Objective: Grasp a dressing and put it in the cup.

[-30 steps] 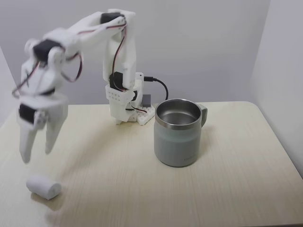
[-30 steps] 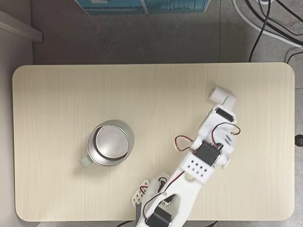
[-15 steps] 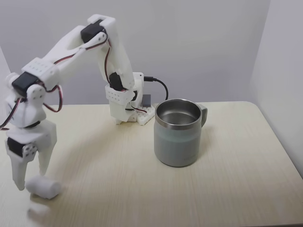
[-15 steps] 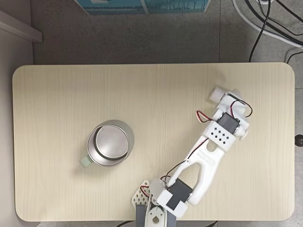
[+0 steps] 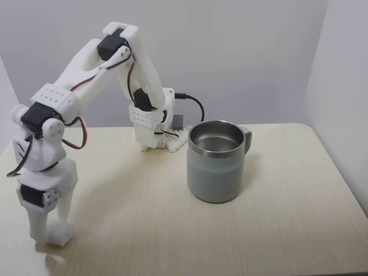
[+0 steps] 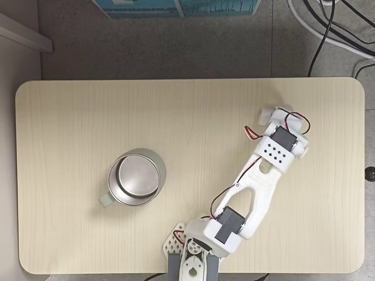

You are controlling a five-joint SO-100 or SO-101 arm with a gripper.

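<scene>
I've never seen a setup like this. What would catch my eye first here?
Probably the white robot arm, bent over to the table's left end in the side-on fixed view, its gripper down around a small white dressing on the pale wooden table. Next, the big grey-green cup with its shiny steel inside, standing alone near the middle, well apart from the arm's tip.
</scene>
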